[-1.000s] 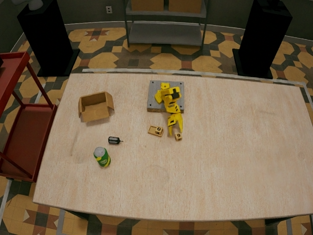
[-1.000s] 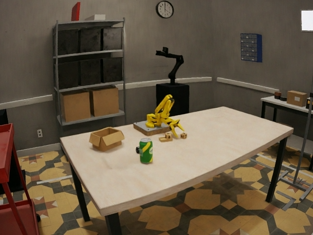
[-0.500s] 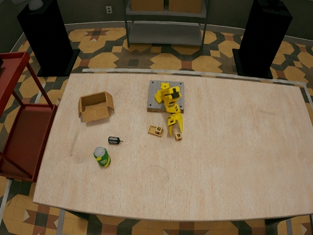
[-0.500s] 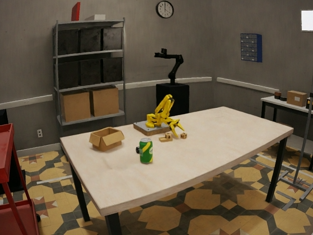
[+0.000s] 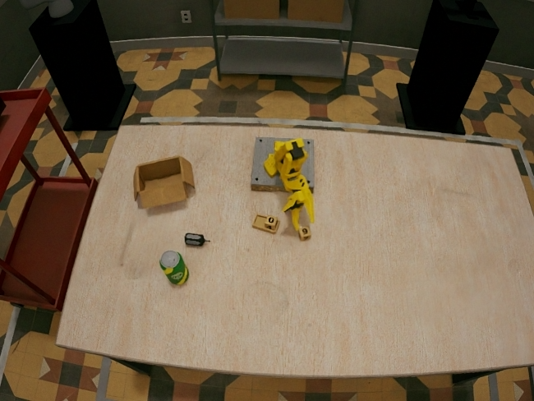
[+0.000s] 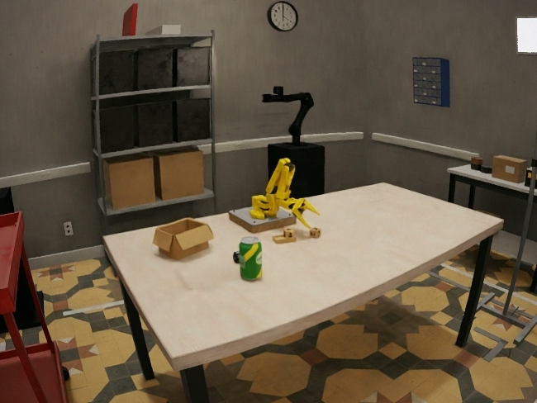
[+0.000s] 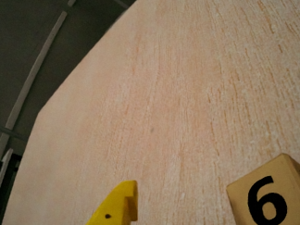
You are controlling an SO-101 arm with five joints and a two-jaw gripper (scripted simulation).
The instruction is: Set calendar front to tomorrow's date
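Observation:
A wooden calendar tray (image 5: 260, 222) (image 6: 278, 239) lies on the table in front of the arm's base. One cube (image 5: 270, 222) (image 6: 288, 233) sits in its right slot with a 0 on top; the left slot is bare. The second cube (image 5: 304, 232) (image 6: 315, 232) (image 7: 268, 198) lies on the table to the right of the tray, with a 6 facing up. My yellow gripper (image 5: 302, 223) (image 6: 313, 220) is partly open and hangs just above and behind this cube, with nothing between its fingers. In the wrist view only one jaw tip (image 7: 124, 199) shows, left of the cube.
An open cardboard box (image 5: 163, 181) (image 6: 182, 237) stands at the left. A green can (image 5: 174, 267) (image 6: 250, 259) and a small black object (image 5: 195, 239) are left of the tray. The arm stands on a grey base plate (image 5: 260, 163). A red cart (image 5: 25, 215) stands beside the table's left edge.

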